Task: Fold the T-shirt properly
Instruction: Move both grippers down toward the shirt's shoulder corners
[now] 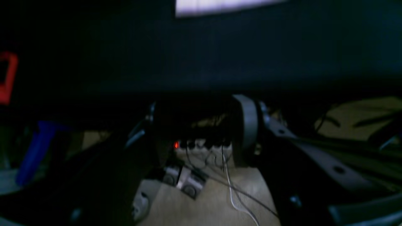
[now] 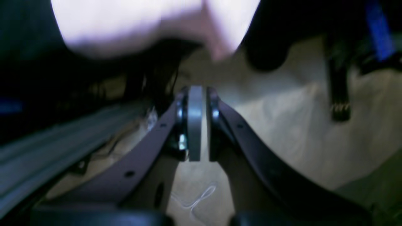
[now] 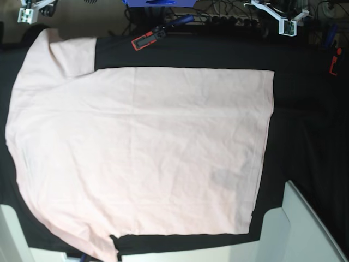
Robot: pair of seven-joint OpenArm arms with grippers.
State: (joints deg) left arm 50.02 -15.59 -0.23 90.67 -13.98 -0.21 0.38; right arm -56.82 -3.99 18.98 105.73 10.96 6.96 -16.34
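The pale pink T-shirt (image 3: 142,147) lies flat, plain side up, on the black table cover (image 3: 305,120). Its hem is at the right and one sleeve (image 3: 65,52) points to the top left. In the base view both arms sit at the far edge, off the shirt: white parts of the right arm (image 3: 31,10) at top left, of the left arm (image 3: 281,19) at top right. My left gripper (image 1: 201,122) is open and empty, over floor and cables. My right gripper (image 2: 196,122) has its pads pressed together with nothing between them. Blurred pink cloth (image 2: 141,22) shows above it.
A red and black tool (image 3: 146,39) lies on the cover just past the shirt's far edge. A small red object (image 3: 334,65) sits at the far right. White panels stand at the near right (image 3: 311,229) and near left (image 3: 11,234). A power strip (image 1: 201,146) and cables lie behind the table.
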